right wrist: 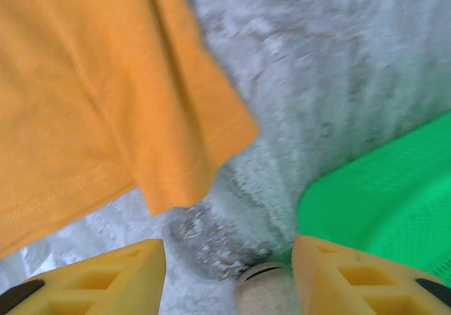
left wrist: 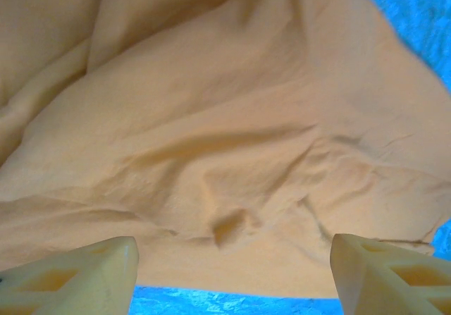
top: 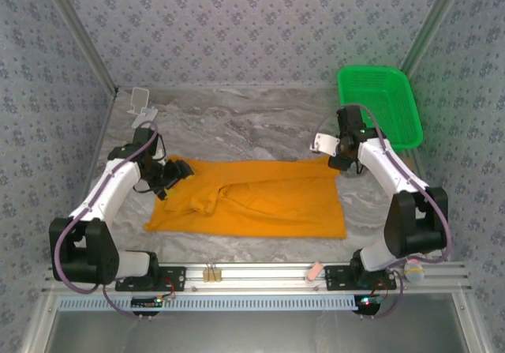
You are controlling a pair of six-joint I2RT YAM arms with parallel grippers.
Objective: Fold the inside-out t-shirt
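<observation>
Orange t-shirt spread on marbled table, mid-front, long side L-to-R. L end bunched w/ folds, R part flatter.

L pincer at t-shirt's far-L bunched end, low over cloth. From L wrist cam: pincer open wide, wrinkled t-shirt under and ahead of fingers, nothing clamped btwn them. Contact w/ cloth: can't tell.

R pincer at t-shirt's far-R corner, near green basket. From R wrist cam: pincer open, holding nothing, bare table ahead btwn fingers. Hemmed corner of t-shirt flat on table ahead to L, apart from fingers. Basket on R, just beside R finger. Small round beige thing at bottom edge, identity unclear.
</observation>
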